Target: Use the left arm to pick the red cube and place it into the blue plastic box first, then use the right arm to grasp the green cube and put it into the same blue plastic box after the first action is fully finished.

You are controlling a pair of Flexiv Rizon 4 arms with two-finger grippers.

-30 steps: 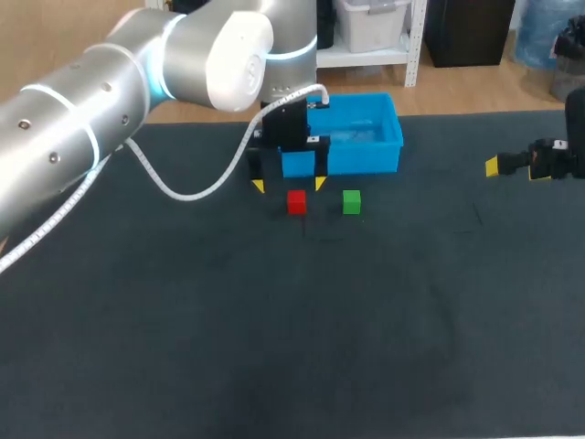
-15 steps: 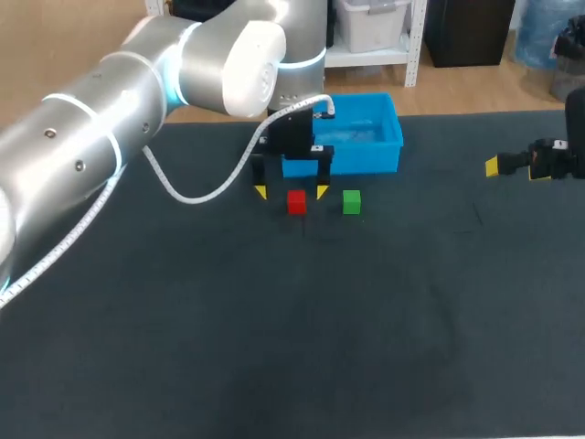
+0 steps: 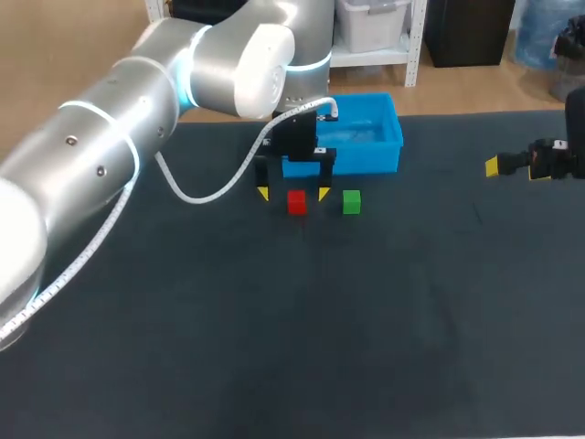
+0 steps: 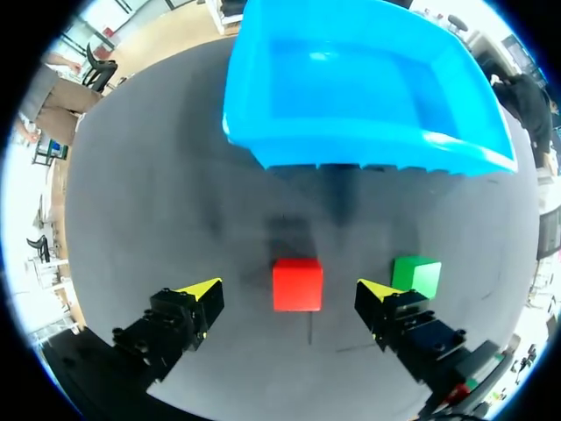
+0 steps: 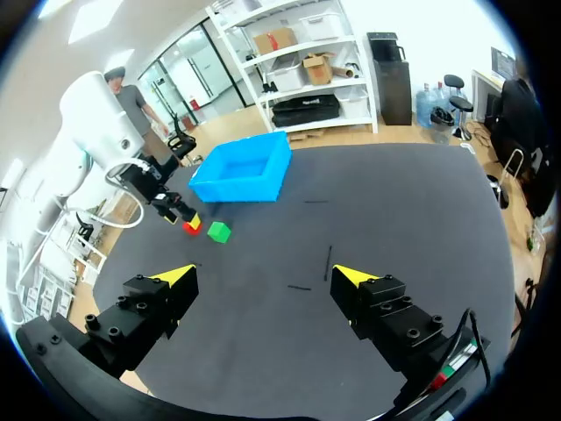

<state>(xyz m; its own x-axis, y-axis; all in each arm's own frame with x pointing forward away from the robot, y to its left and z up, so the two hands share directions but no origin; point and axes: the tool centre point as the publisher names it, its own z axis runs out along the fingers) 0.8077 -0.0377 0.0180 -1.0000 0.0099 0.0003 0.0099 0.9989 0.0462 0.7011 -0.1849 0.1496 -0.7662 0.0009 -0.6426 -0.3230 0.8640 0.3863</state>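
Observation:
The red cube (image 3: pixel 296 201) sits on the dark table just in front of the blue plastic box (image 3: pixel 358 135), with the green cube (image 3: pixel 352 201) a short way to its right. My left gripper (image 3: pixel 292 193) hangs open right over the red cube, one yellow tip on each side of it. In the left wrist view the red cube (image 4: pixel 297 283) lies between the spread fingers of the left gripper (image 4: pixel 290 289), untouched, the green cube (image 4: pixel 416 274) lies beside one finger and the empty blue box (image 4: pixel 351 88) stands ahead. My right gripper (image 3: pixel 514 165) is open at the table's right edge, far from both cubes; its own view shows the right gripper (image 5: pixel 263 277) empty.
The dark table mat (image 3: pixel 302 329) stretches wide in front of the cubes. A white cable (image 3: pixel 215 187) loops down from my left arm beside the box.
My left gripper has come slightly forward and down, so its tips now flank the red cube. The right arm has stayed still.

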